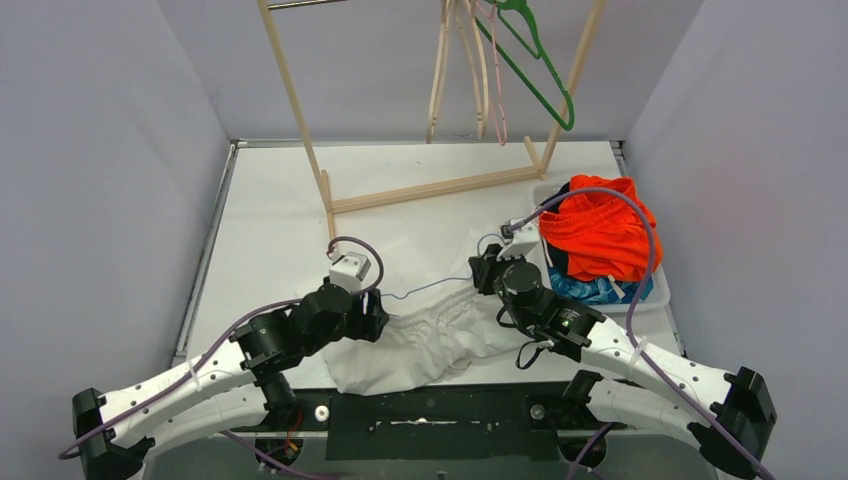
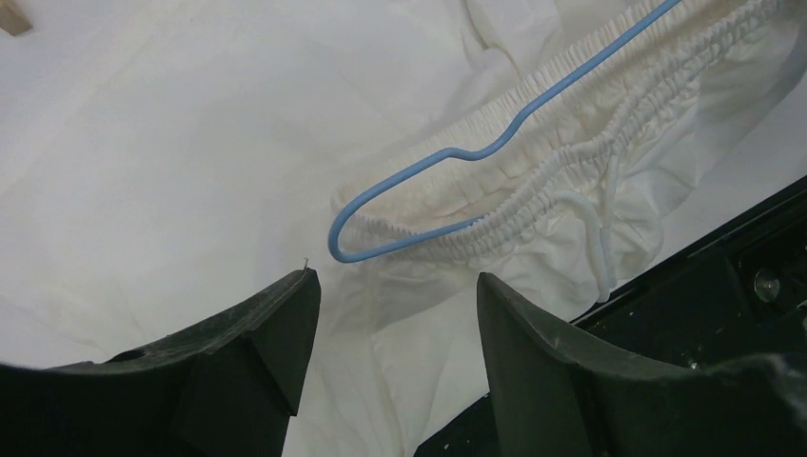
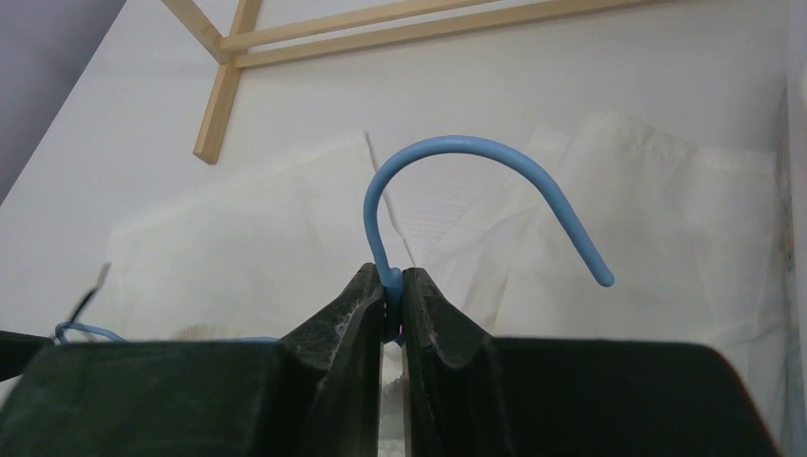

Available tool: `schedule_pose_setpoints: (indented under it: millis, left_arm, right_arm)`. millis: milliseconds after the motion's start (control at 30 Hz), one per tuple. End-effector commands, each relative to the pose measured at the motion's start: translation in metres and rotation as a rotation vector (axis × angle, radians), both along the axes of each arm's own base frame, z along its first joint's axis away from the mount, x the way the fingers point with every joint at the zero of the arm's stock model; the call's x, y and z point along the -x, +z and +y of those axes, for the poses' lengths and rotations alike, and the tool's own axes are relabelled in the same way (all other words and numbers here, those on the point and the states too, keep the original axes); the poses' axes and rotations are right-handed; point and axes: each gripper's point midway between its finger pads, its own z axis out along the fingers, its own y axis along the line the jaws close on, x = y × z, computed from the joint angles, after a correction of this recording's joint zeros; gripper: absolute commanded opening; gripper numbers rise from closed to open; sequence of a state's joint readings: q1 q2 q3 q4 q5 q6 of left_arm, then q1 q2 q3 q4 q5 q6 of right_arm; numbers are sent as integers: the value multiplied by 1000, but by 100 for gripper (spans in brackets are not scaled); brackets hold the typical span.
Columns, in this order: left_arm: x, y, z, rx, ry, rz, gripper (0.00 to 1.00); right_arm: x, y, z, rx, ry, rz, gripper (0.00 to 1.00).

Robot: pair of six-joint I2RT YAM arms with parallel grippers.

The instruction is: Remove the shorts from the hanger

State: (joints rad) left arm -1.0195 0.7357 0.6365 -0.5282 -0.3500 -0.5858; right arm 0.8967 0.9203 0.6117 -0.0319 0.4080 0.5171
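The white shorts point(image 1: 420, 345) lie crumpled on the table between the two arms. A thin blue wire hanger point(image 2: 457, 157) is threaded through their elastic waistband point(image 2: 590, 162). My right gripper point(image 3: 392, 286) is shut on the neck of the hanger, just below its hook point(image 3: 457, 152), at the right end of the shorts point(image 3: 647, 238). My left gripper point(image 2: 395, 295) stands open just above the shorts' fabric, a little short of the hanger's rounded left end, with nothing between its fingers. In the top view the left gripper point(image 1: 372, 315) is at the shorts' left end and the right gripper point(image 1: 487, 270) at their upper right.
A white bin point(image 1: 652, 298) at the right holds bright orange shorts point(image 1: 600, 235) on top of blue leaf-patterned ones point(image 1: 590, 290). A wooden rack point(image 1: 420, 190) stands at the back with a green hanger point(image 1: 540, 80) and pale hangers point(image 1: 470, 70). A black plate point(image 1: 430, 410) runs along the near edge.
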Motion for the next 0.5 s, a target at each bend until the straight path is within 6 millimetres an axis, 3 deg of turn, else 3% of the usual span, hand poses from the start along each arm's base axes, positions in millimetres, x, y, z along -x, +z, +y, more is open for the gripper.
schedule_pose_setpoints:
  millis: [0,300,467]
  left_arm:
    - [-2,22,-16,45,-59,-31,61]
    - [-6,26,-14,-13,-71,-52,64]
    - [-3,17,-16,-31,-99,-34,65]
  right_arm:
    - [-3,45,17,-78,76,-95,0]
    - [12,45,31,-30,235,-128,0]
    - [17,46,34,-26,282,-141,0]
